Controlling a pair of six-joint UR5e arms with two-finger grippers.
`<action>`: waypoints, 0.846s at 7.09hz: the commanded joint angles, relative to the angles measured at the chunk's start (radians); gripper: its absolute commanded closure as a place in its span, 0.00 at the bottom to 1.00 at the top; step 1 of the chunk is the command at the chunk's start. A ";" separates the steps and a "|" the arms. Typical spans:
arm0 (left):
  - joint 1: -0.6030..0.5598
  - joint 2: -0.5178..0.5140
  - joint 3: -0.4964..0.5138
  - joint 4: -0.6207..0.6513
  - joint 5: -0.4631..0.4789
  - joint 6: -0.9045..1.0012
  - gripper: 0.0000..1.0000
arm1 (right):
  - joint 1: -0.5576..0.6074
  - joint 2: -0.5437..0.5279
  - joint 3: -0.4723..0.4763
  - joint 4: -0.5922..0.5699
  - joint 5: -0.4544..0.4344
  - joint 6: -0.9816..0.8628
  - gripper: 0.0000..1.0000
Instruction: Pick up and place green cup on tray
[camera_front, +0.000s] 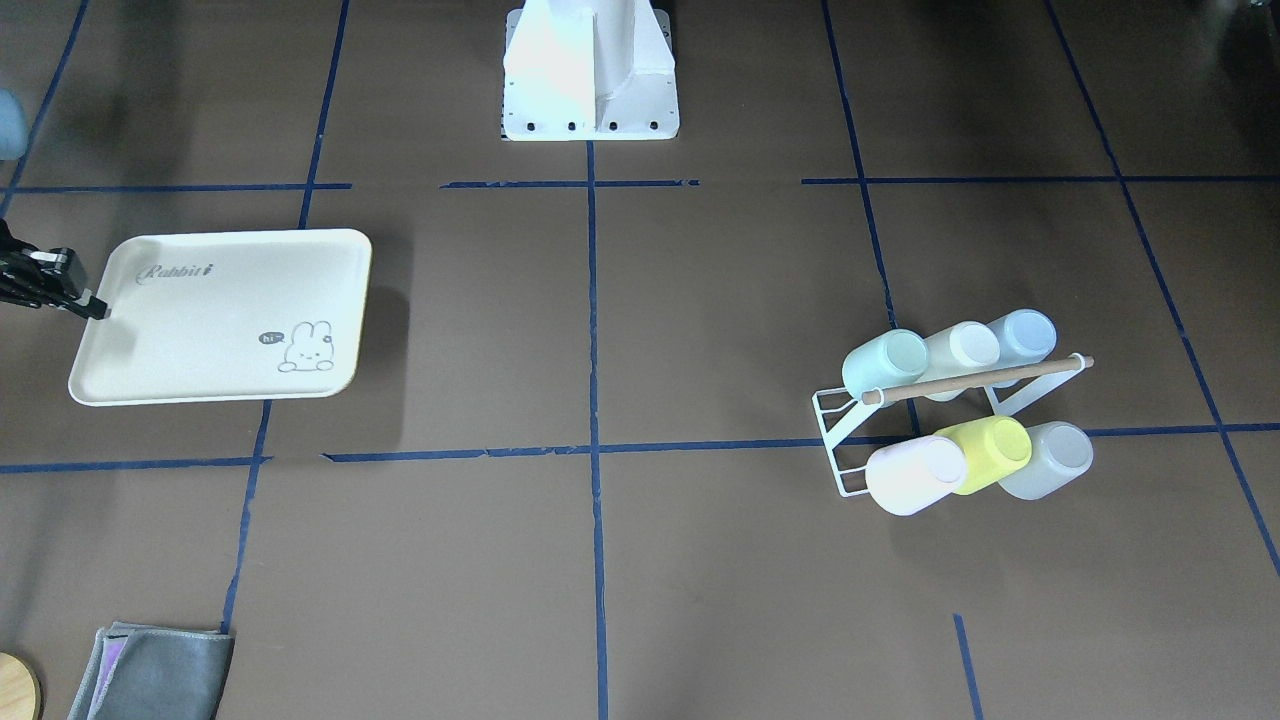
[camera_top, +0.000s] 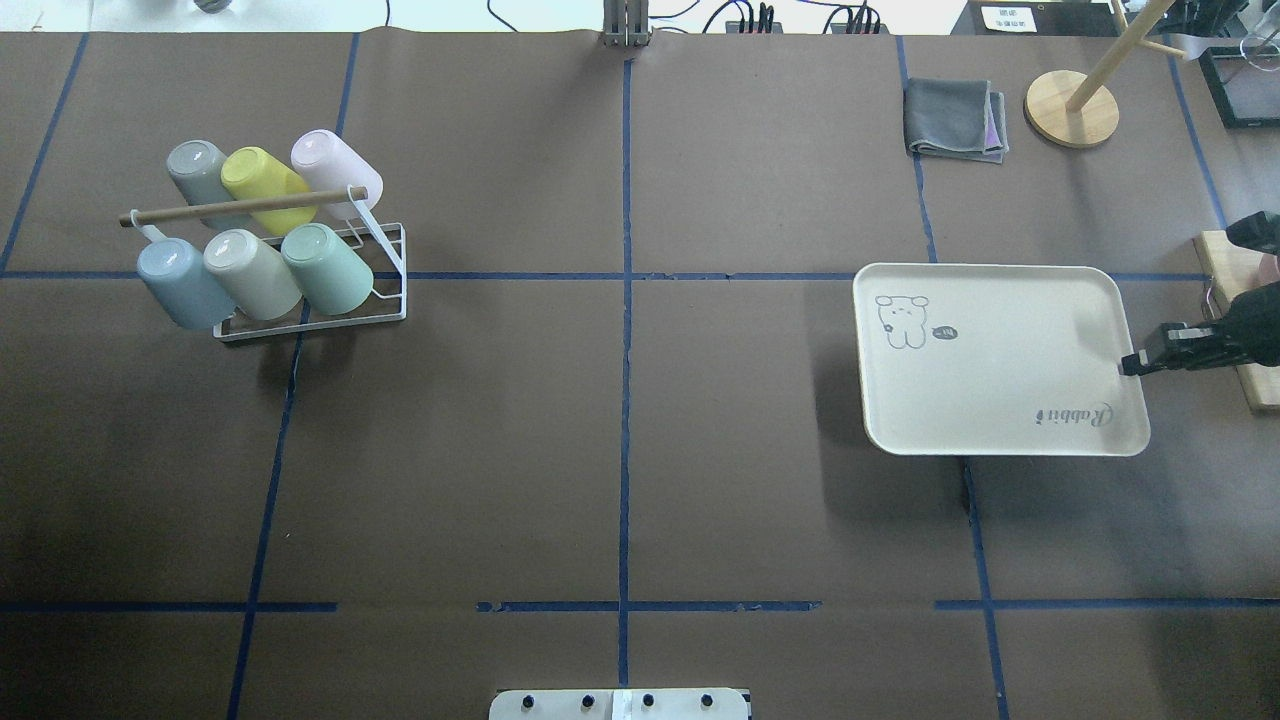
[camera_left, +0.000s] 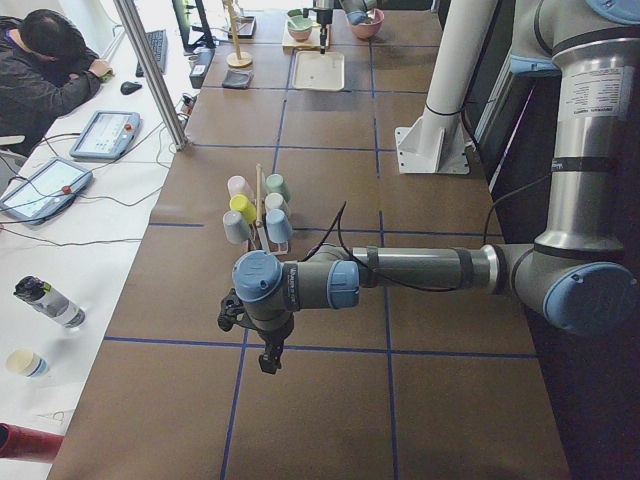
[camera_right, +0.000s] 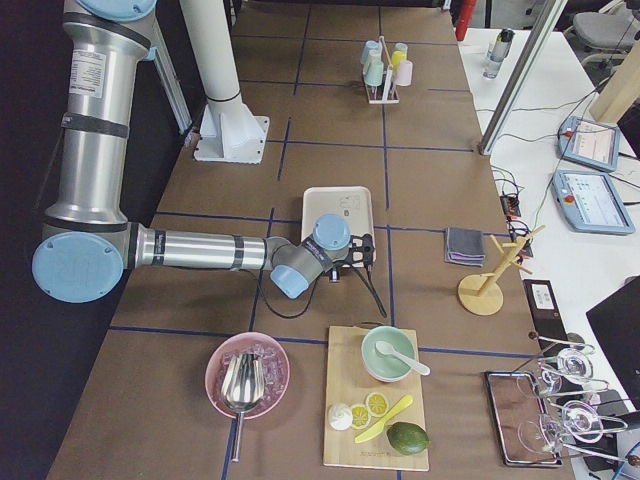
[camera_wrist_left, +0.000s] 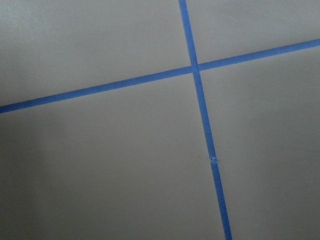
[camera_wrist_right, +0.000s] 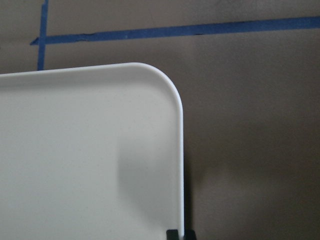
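— What lies nearest the robot?

— The tray (camera_top: 1000, 400) is held up above the table toward its right edge, midway between the near and far edges. The right gripper (camera_top: 1128, 366) meets the short side that faces that edge. In the wrist view its fingertips sit close together on either side of the rim, pinching it.

— And the left gripper?

— The left gripper (camera_left: 268, 364) hangs over bare table by the left edge. Only the side view shows it, so whether its fingers are parted or together cannot be told.

— The green cup?

— It is farther back, toward the far-left corner, on the rack (camera_top: 240, 208). The green cup (camera_top: 325, 268) lies tilted in the row facing the robot, at the end toward the table's middle, touching a cream cup (camera_top: 250, 272).

— Beyond that?

— A grey cloth (camera_top: 950, 120) and a wooden stand (camera_top: 1072, 108) sit near the far-right corner.
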 joint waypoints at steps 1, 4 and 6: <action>0.001 0.000 0.000 0.000 0.000 0.000 0.00 | -0.076 0.184 0.007 -0.103 -0.004 0.143 1.00; 0.001 0.000 -0.002 0.000 -0.002 0.000 0.00 | -0.204 0.390 0.007 -0.287 -0.125 0.207 1.00; 0.001 0.000 -0.002 0.000 0.000 0.000 0.00 | -0.333 0.450 -0.004 -0.290 -0.240 0.274 1.00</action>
